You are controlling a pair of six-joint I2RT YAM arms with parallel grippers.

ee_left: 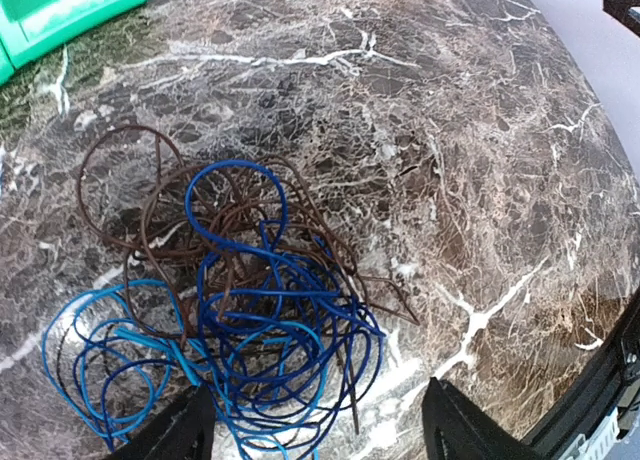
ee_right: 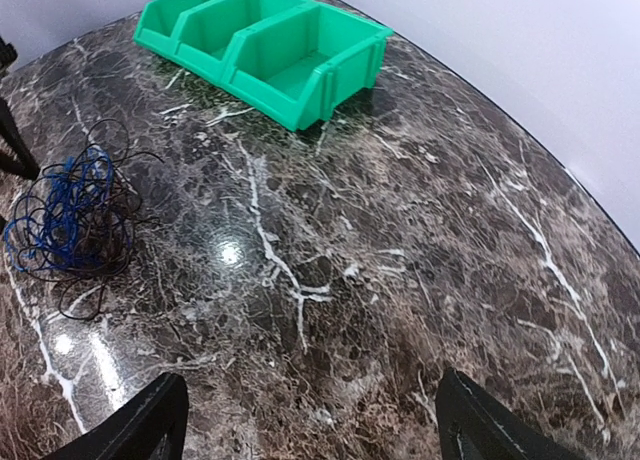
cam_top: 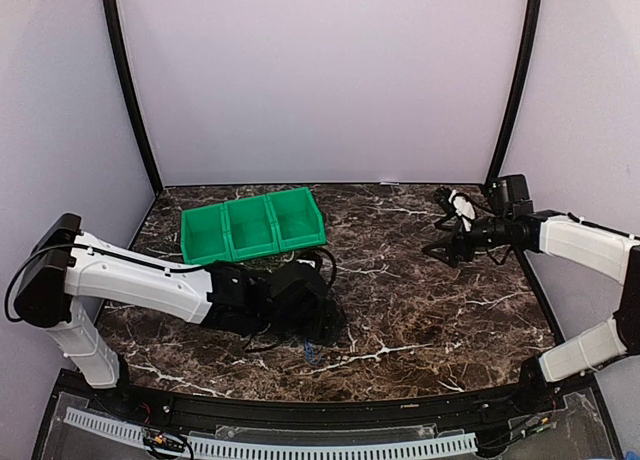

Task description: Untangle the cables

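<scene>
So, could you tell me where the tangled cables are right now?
In the top view the cables sit left of centre, mostly hidden under the left gripper, just on the near side of the green bin.

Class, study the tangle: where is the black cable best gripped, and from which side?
Grip the black cable at its outlying loop nearest the bin, coming down from above. That loop lies flat, clear of the blue cable, so the jaws could likely pinch one strand alone.

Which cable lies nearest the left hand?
The thin blue cord: its loops lie right at the left hand; the thin dark cord spreads beyond, toward the green plastic bin.
</scene>
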